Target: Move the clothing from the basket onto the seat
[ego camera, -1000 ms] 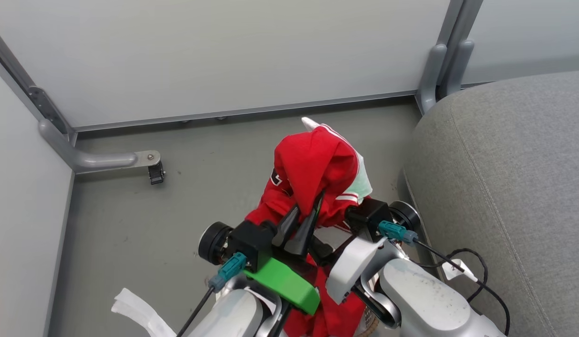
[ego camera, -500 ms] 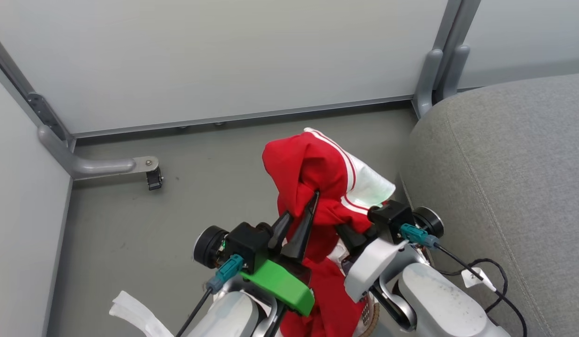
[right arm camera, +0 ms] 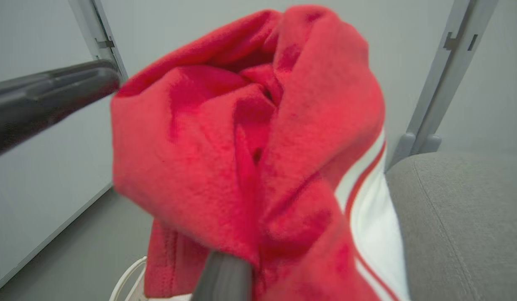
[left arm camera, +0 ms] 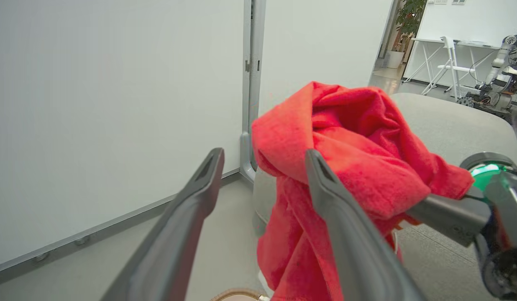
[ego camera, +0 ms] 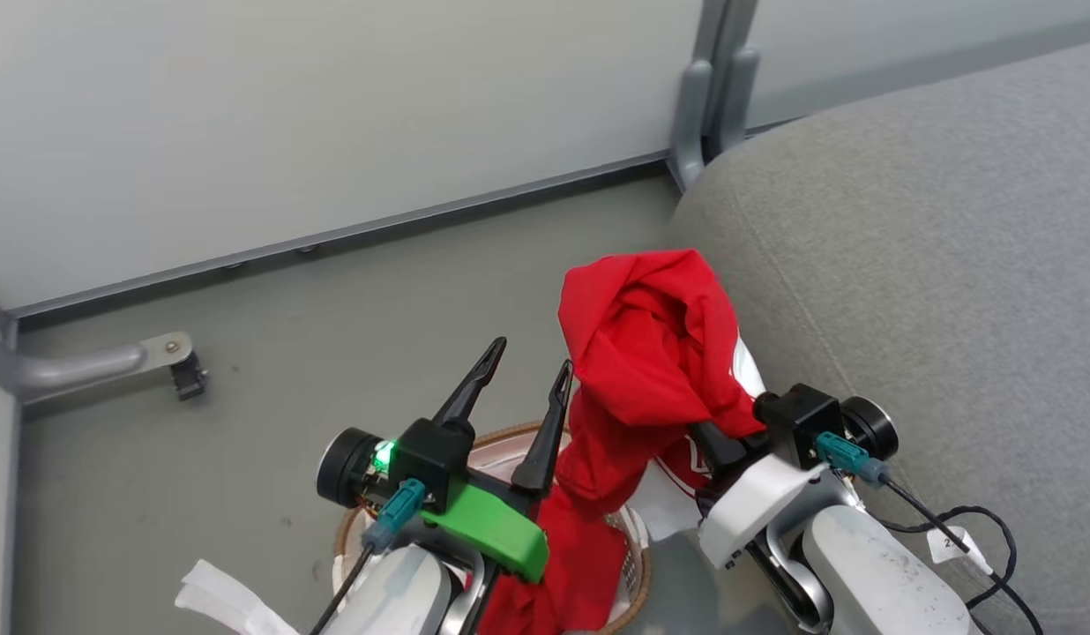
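The left end effector (ego camera: 534, 353) has just let go, its dark fingers now spread and bare at the garment's 8 o'clock. The right end effector (ego camera: 714, 439) has clamped the bright red, white-striped fabric clothing (ego camera: 651, 353), so the handover looks done. The bunched bundle droops over the brown-rimmed basket (ego camera: 501, 431), at 9 o'clock of the large grey woven seat (ego camera: 907, 265).
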Controlling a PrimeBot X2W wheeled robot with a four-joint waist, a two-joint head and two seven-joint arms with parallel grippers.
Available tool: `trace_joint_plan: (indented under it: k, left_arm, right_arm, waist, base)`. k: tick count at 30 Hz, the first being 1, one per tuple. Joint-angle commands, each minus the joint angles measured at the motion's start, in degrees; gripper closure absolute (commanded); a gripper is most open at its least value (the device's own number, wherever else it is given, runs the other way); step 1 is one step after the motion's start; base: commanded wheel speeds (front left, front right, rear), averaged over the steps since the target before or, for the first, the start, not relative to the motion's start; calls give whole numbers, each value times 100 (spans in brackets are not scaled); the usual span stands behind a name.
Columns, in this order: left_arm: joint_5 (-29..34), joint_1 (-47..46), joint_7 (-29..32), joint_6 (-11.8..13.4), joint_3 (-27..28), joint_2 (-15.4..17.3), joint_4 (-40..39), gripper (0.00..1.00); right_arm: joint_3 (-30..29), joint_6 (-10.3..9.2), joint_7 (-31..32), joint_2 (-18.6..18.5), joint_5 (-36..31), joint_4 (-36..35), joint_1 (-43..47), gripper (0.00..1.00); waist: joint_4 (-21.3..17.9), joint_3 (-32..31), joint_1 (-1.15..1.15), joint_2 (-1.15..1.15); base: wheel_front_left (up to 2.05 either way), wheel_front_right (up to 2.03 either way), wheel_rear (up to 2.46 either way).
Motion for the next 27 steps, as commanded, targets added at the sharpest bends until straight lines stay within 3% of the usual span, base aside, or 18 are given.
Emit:
trace_joint_plan:
  k: [1, 8, 14, 20, 27]
  left_arm:
    - [69, 85, 3, -32, 82, 17, 18, 0]
    - [235, 120, 3, -177, 301, 18, 34, 0]
    - [265, 115, 3, -250, 376, 21, 64, 0]
    - [327, -8, 3, -291, 360, 22, 132, 0]
    - [498, -214, 3, -341, 313, 24, 236, 0]
  right_arm:
    - [-29, -8, -12, -36, 8, -59, 84, 100]
    - [-166, -8, -12, -73, 108, -185, 188, 100]
    - [-252, -8, -12, -123, 126, -224, 236, 100]
    - [-346, -8, -12, -240, 140, -252, 109, 100]
    - [-587, -8, -12, -493, 93, -251, -481, 100]
  waist:
    - [-690, 164, 0, 0]
    - [-1572, 318, 0, 0]
    - [-2081, 422, 0, 0]
    - [-2233, 585, 0, 0]
    - [-2052, 1057, 0, 0]
  base:
    - [0, 0, 0]
    - [0, 0, 0]
    - [0, 0, 0]
    - [0, 0, 0]
    - [0, 0, 0]
